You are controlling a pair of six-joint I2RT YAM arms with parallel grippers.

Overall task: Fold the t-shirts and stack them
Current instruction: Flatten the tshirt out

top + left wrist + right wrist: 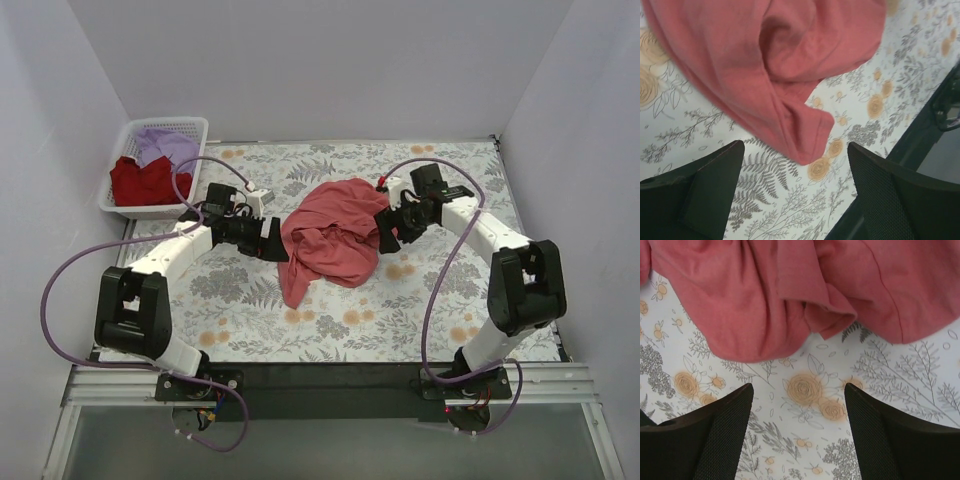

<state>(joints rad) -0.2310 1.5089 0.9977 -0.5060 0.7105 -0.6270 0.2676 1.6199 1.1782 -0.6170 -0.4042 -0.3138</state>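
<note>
The coral-red t-shirt [332,238] lies crumpled in the middle of the floral cloth. It fills the top of the left wrist view [765,65] and of the right wrist view [790,295]. My left gripper [277,240] is open and empty at the shirt's left edge, a sleeve corner just ahead of its jaws [795,150]. My right gripper [388,226] is open and empty at the shirt's right edge [797,390]. The darker red t-shirt [138,180] and the lavender t-shirt [168,146] lie in the white lattice basket [112,205].
The grey-and-orange floral cloth [440,300] covers the table. The basket stands at the back left corner. White walls close in the back and both sides. A black strip [330,376] runs along the near edge by the arm bases.
</note>
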